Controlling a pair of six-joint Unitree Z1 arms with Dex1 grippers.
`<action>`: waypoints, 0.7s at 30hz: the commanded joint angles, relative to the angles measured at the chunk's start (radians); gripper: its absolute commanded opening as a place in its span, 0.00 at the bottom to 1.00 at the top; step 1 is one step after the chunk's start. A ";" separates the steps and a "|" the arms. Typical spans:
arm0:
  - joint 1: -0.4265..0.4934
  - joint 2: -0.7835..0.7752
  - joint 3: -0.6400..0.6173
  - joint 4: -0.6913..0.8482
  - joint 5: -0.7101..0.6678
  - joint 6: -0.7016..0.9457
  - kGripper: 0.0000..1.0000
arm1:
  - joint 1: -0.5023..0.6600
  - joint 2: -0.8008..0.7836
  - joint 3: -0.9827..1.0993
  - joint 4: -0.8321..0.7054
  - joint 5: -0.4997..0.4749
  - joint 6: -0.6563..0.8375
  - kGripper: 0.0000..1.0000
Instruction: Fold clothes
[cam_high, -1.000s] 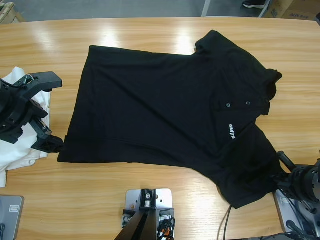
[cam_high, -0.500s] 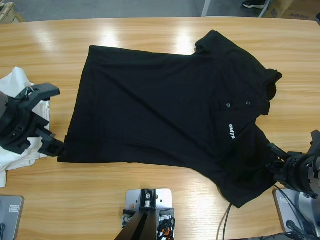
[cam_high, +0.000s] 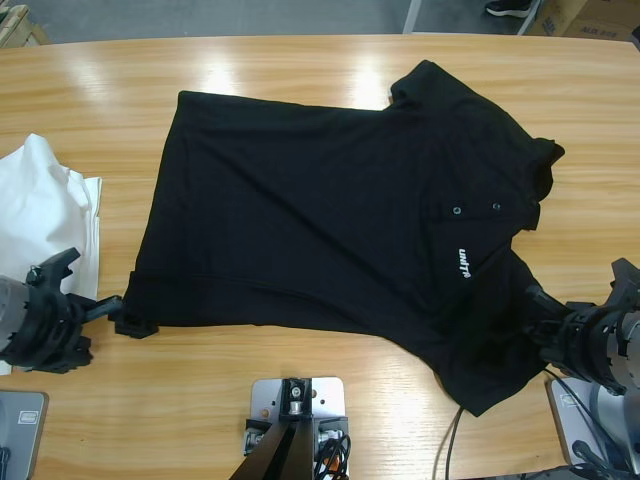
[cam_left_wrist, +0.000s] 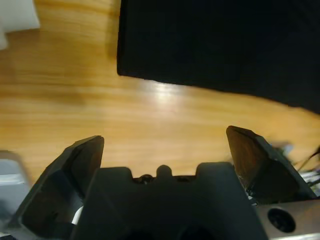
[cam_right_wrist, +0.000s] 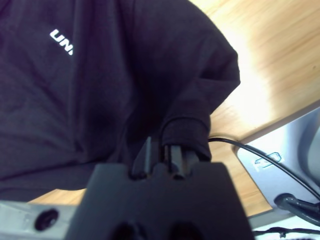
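Polo shirt (cam_high: 330, 220), black with a small white logo (cam_high: 463, 265), lies spread across the wooden table (cam_high: 300, 70). Right gripper (cam_right_wrist: 167, 150) is clenched on its sleeve; left gripper (cam_left_wrist: 165, 150) is released beside the hem corner, near white clothes (cam_high: 40, 190).

The black polo (cam_high: 340, 240) spreads over the middle of the table (cam_high: 250, 70), from near the far edge down toward the near edge. A narrow band of bare wood runs along the far edge. White clothes (cam_high: 45, 205) block the left edge. Bare wood lies between them and the polo, and along the near edge.
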 joint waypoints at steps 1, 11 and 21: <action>0.017 -0.002 0.069 -0.121 0.119 -0.117 0.94 | -0.004 0.030 0.020 -0.009 -0.004 -0.027 0.00; 0.133 -0.062 0.027 -0.120 0.165 -0.035 0.80 | -0.004 0.034 0.028 -0.011 0.004 -0.034 0.00; 0.170 -0.034 0.014 -0.167 0.088 0.141 0.78 | -0.004 0.046 0.028 -0.019 0.007 -0.036 0.00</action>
